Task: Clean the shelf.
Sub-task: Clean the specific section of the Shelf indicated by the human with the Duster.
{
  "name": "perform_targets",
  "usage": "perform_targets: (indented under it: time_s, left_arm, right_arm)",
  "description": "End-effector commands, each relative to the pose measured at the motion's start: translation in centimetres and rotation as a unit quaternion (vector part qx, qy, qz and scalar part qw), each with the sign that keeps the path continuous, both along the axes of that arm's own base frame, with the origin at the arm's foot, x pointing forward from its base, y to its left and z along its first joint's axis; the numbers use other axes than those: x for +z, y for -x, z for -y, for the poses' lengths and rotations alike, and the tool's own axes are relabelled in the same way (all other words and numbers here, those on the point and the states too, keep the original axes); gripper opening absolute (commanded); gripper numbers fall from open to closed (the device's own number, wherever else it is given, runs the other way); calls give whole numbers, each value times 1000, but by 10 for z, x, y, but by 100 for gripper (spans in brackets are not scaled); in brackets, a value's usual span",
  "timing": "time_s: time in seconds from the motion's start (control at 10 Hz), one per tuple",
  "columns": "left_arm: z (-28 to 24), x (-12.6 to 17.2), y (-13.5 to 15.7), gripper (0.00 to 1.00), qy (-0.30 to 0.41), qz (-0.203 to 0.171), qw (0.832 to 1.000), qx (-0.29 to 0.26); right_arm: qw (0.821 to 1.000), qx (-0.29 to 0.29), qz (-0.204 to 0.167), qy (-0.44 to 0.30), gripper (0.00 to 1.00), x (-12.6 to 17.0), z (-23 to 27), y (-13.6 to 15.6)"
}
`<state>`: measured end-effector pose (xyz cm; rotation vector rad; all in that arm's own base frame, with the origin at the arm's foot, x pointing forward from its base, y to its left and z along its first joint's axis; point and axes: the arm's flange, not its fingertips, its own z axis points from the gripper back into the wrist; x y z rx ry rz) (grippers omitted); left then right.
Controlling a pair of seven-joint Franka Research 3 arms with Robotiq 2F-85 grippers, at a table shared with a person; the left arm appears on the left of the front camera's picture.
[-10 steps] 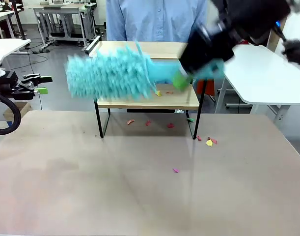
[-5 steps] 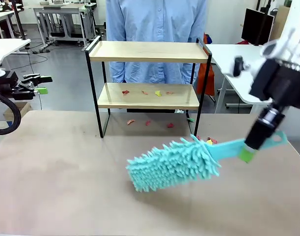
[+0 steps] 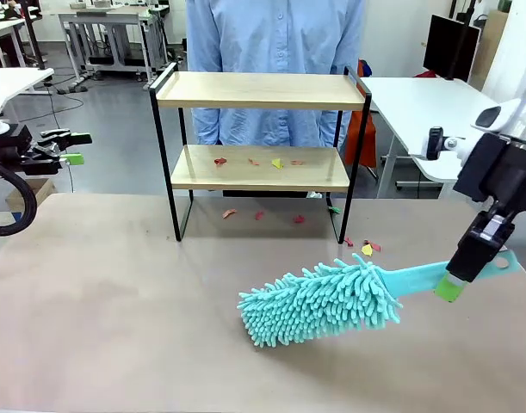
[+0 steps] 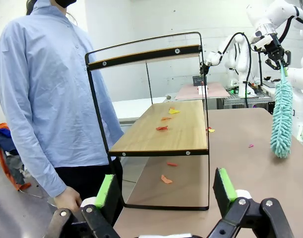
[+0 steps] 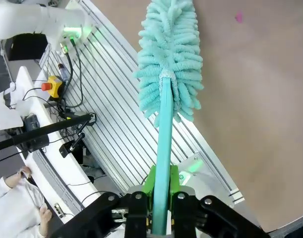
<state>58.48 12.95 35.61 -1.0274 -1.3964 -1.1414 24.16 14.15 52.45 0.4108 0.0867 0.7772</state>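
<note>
beige tabletop (image 3: 116, 301) holds the shelf (image 3: 258, 90) at its far side, before a person (image 3: 271, 34); paper scraps (image 3: 277, 163) lie on its lower board and underneath; right gripper (image 5: 161, 182) clamps a teal duster (image 3: 323, 303) by its handle, head low over the table; left gripper (image 4: 164, 187) gapes wide, holding nothing
</note>
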Motion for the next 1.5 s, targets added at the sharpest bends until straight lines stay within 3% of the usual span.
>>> perform_targets:
  time_s: [0.0,1.4]
  left_arm:
    - [0,2,0,100,-1,4,1000,0]
    - [0,2,0,100,-1,4,1000,0]
  right_arm:
    - [1000,-4,-2,-1,12,7,-5,-1]
    - [1000,-4,-2,-1,12,7,-5,-1]
